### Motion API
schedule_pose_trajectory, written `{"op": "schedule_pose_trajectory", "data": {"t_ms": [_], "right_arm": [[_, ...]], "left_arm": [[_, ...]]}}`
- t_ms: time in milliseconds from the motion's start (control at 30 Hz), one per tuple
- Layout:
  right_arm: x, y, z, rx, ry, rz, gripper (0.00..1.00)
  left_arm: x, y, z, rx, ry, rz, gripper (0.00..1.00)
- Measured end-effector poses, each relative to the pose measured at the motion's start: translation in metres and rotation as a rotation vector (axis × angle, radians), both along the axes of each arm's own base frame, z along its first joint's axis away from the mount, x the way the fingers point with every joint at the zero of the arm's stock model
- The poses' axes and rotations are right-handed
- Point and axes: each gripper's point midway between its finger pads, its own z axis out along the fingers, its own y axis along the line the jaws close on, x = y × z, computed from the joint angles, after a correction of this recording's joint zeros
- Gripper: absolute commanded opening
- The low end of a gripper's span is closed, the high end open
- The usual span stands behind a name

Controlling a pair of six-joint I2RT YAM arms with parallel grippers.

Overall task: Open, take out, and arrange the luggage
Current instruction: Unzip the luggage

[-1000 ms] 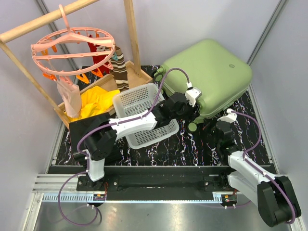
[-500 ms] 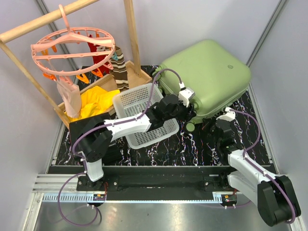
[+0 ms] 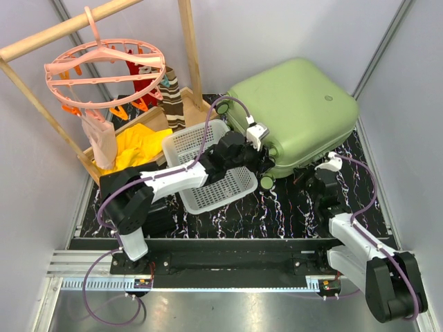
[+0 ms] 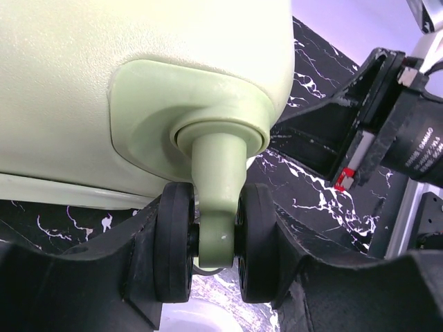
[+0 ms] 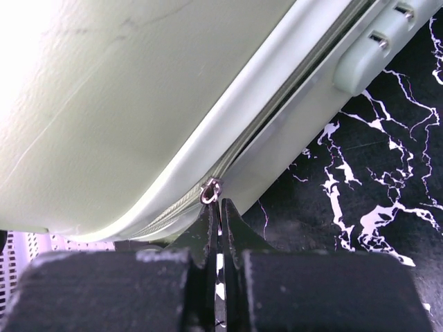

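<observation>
The luggage (image 3: 297,104) lies closed at the back right of the table (image 3: 291,207), so opening has barely begun. The left gripper (image 4: 216,238) clamps its caster wheels (image 4: 173,242). The right gripper (image 5: 219,211) is pressed together under the zipper pull (image 5: 210,190) (whether it nips the tab is unclear). Unpacking and arranging remain.

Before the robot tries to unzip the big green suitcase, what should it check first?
1. Is the left gripper clamped on the wheel to steady the luggage? Ok.
2. Is the right gripper shut with its tips right under the zipper ring? Ok.
3. Is the zipper pull really pinched between those tips? Cannot tell.
4. Is the seam around the ring zipped closed? Ok.
5. Is the white basket away from the right gripper's side? Ok.
</observation>
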Motion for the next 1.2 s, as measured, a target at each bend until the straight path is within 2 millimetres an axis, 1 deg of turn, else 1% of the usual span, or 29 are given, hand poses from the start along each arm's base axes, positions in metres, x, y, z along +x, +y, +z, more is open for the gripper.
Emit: {"op": "schedule_pose_trajectory", "data": {"t_ms": [133,333,433,633,833,933,1000,1133,1167,1200], "right_arm": [[0.002,-0.005,0.0,0.022,0.005,-0.001,0.0],[0.007,-0.019,0.005,0.055,0.0,-0.034,0.0],[0.007,-0.023,0.006,0.064,-0.004,-0.047,0.0],[0.002,-0.035,0.019,0.091,-0.038,-0.091,0.0],[-0.002,-0.056,0.033,0.087,-0.083,-0.178,0.0],[-0.006,-0.085,0.037,0.051,-0.098,-0.305,0.0],[-0.009,-0.095,0.036,0.036,-0.093,-0.349,0.0],[-0.011,-0.094,0.03,0.013,-0.071,-0.34,0.0],[-0.01,-0.092,0.029,0.004,-0.066,-0.322,0.01],[-0.009,-0.09,0.027,-0.004,-0.059,-0.304,0.05]], "left_arm": [[0.001,0.003,-0.001,-0.006,0.012,-0.012,0.0],[0.0,0.008,-0.001,-0.006,0.018,-0.043,0.0],[-0.001,0.009,0.0,-0.01,0.021,-0.063,0.0],[-0.001,0.01,0.002,-0.012,0.04,-0.092,0.0],[-0.003,0.004,0.0,0.013,0.066,-0.119,0.0],[-0.003,0.003,0.002,0.02,0.069,-0.127,0.0],[-0.003,0.003,0.002,0.02,0.068,-0.128,0.0],[-0.003,0.003,0.001,0.022,0.068,-0.127,0.0],[-0.003,0.003,0.001,0.023,0.069,-0.127,0.0],[-0.002,0.004,0.001,0.023,0.071,-0.124,0.0]]}}
